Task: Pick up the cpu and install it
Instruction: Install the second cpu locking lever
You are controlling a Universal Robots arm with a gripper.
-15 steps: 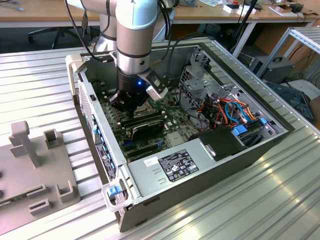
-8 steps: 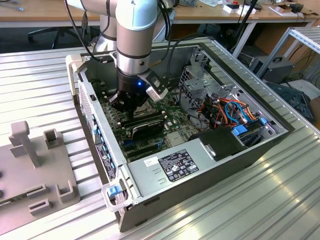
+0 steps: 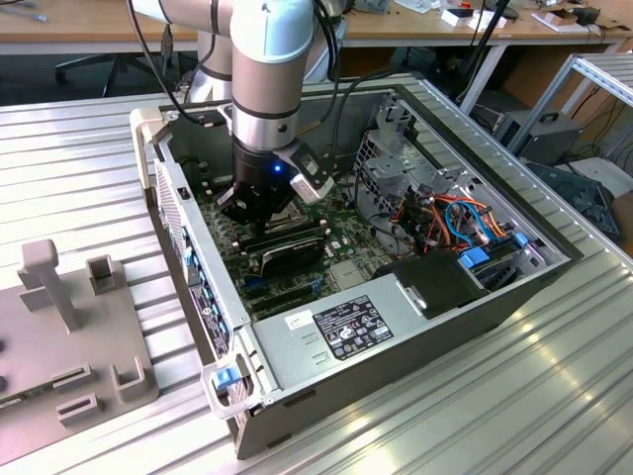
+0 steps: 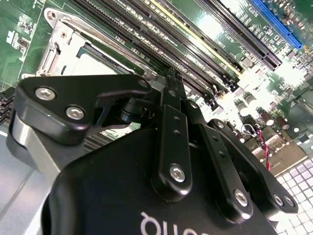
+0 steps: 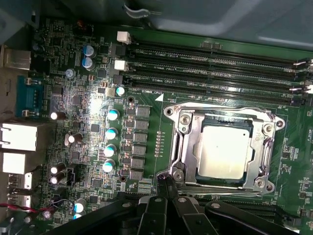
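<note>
The cpu [image 5: 225, 152] lies flat in its socket [image 5: 222, 149] on the green motherboard [image 5: 146, 127], its dull silver face up and ringed by the socket's metal frame; in the second wrist view a pale corner of it [image 4: 95, 66] peeks out above the gripper's black links. The gripper [image 3: 259, 203] hangs low inside the open computer case [image 3: 415, 327], just over the board and close beside the socket. In the first wrist view its dark fingertips [image 5: 168, 188] meet in a narrow point at the frame's edge, closed with nothing between them.

Small white lettering runs along the memory slots [image 5: 215, 63] and beside the blue slot [image 4: 276, 22], too fine to make out. A black label with white print sits on the grey power supply [image 3: 346, 332] at the near end of the case.

The case lies on its side on a table [image 3: 89, 148] of ribbed aluminium. On the exterior view's left stands a grey holder [image 3: 69, 327] with upright posts and slots. Inside the case, toward the exterior view's right, orange and blue cables [image 3: 455, 223] tangle over a black drive [image 3: 440, 282]. A long black card [image 3: 287, 252] lies just beside the gripper. Wooden desks [image 3: 89, 40] and a chair base [image 3: 99, 69] stand behind the arm [image 3: 267, 59].
</note>
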